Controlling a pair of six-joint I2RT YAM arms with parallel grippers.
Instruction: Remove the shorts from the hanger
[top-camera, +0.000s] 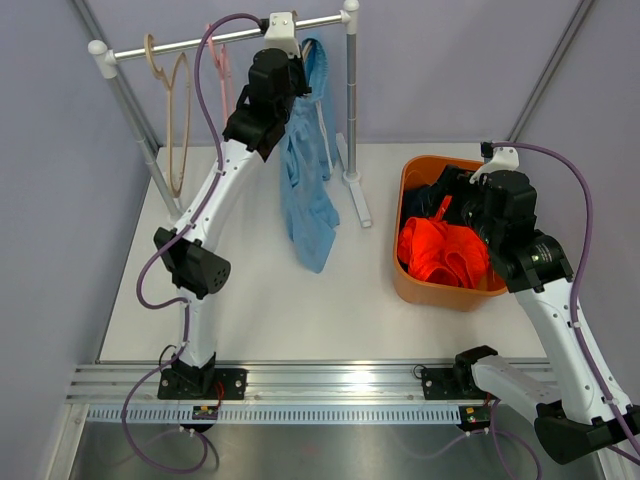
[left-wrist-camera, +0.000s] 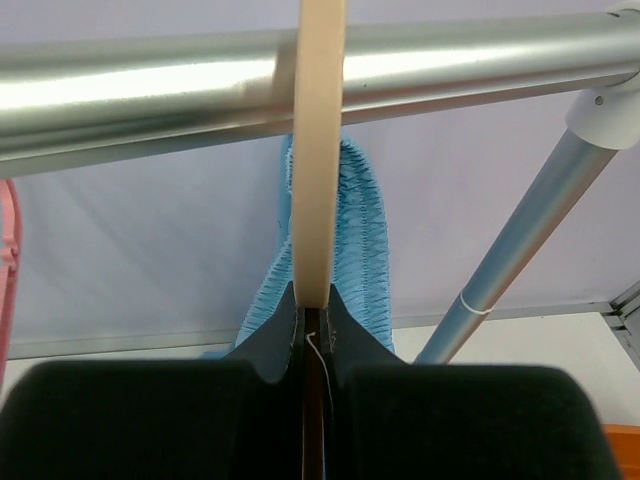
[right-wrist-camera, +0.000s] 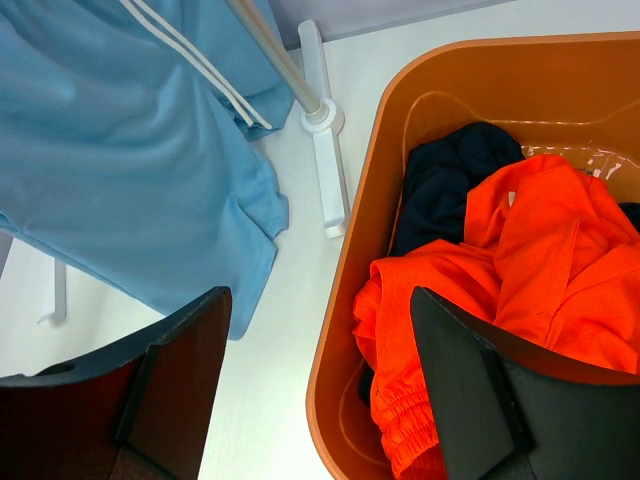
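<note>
The left fingers (left-wrist-camera: 313, 325) are pinched fully together on the lower end of a cream hanger (left-wrist-camera: 318, 150) that crosses the metal rail (left-wrist-camera: 150, 95). The light blue shorts (top-camera: 308, 180) hang at that spot. In the wrist view their gathered waistband sits just behind the hanger, at 12 to 1 o'clock from the fingers.

In the overhead view the cloth drops from the rail toward 6 o'clock, with its long axis running 12 to 6. The left arm is right beside it at 9 o'clock and is clearly the nearer arm.

The right fingers (right-wrist-camera: 320, 380) stand wide apart with nothing between them, over the rim of the orange bin (right-wrist-camera: 345, 300). The blue pair lies well apart from them, at 10 o'clock. The orange shorts (right-wrist-camera: 520, 260) and navy shorts (right-wrist-camera: 450, 190) lie in the bin.

The left fingers hide how the waistband is fastened to the hanger. Whether any cloth is caught in the pinch cannot be told.
</note>
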